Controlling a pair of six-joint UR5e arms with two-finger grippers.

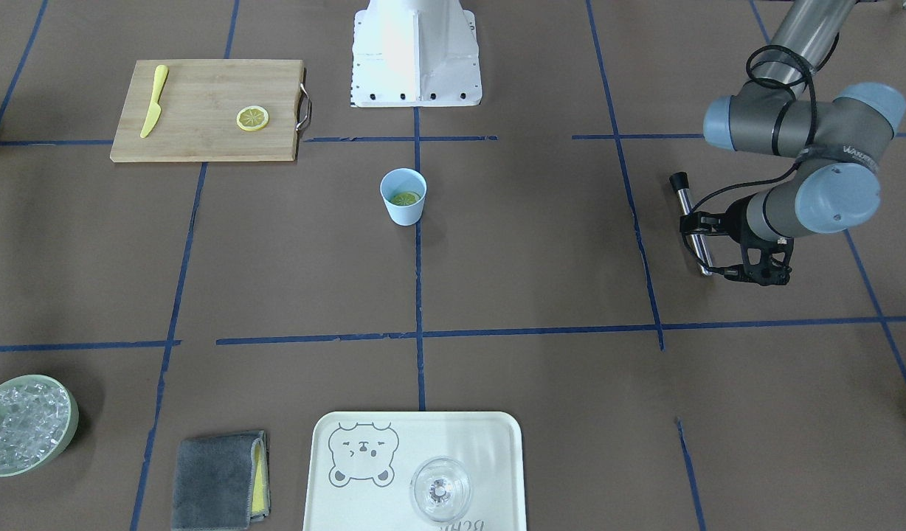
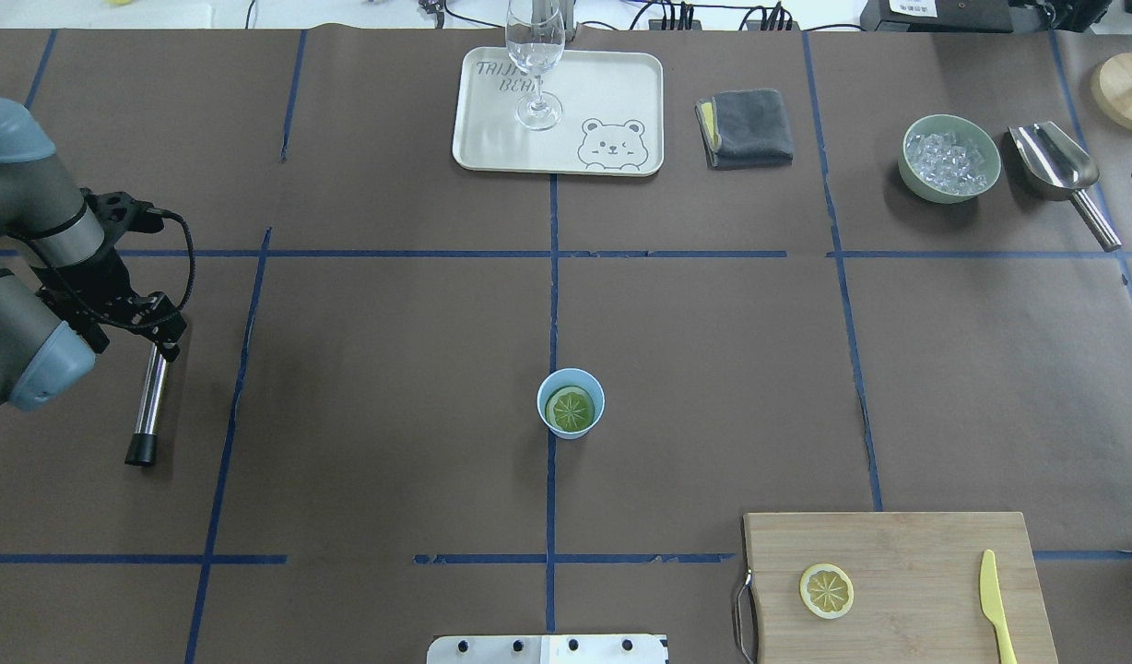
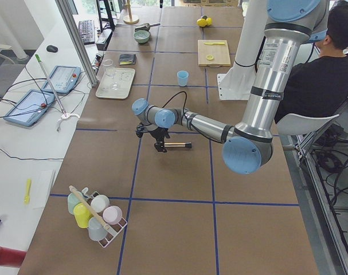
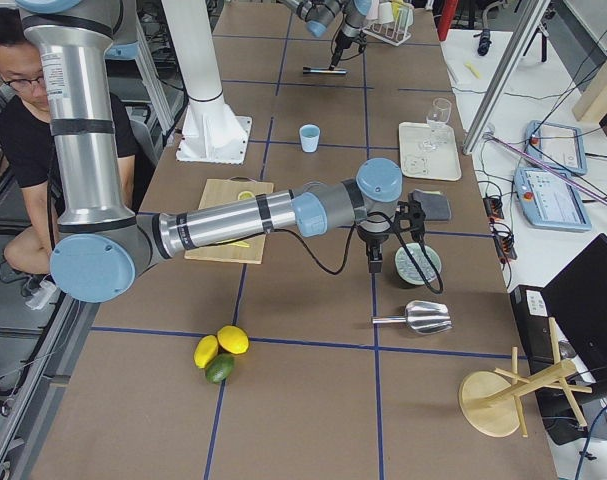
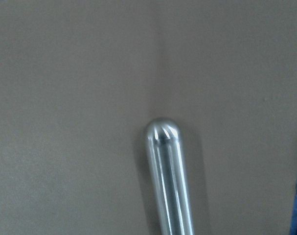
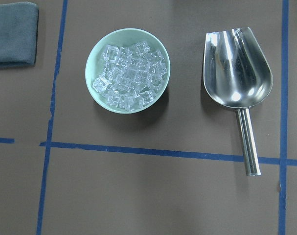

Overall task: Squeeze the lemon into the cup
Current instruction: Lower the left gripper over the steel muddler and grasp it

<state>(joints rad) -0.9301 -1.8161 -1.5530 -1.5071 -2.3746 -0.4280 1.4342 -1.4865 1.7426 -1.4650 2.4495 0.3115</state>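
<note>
The pale blue cup [image 1: 403, 214] stands near the middle of the table [image 2: 541, 404]. One lime slice [image 2: 571, 409] lies flat inside it [image 1: 406, 198]. A lemon slice [image 2: 826, 590] lies on the wooden cutting board [image 1: 252, 119]. My left gripper [image 2: 163, 334] is far to the cup's left, low over the table, and is open just above one end of a metal rod [image 2: 148, 398] with a black tip. The rod's rounded end shows in the left wrist view [image 5: 164, 147]. My right gripper [image 4: 373, 262] hovers by the ice bowl. It is open.
The cutting board [image 2: 907, 553] also holds a yellow knife [image 2: 996, 604]. At the far side are a tray [image 2: 621, 83] with a clear glass [image 2: 535, 55], a grey cloth [image 2: 746, 127], a green bowl of ice [image 6: 127, 71] and a metal scoop [image 6: 236, 68].
</note>
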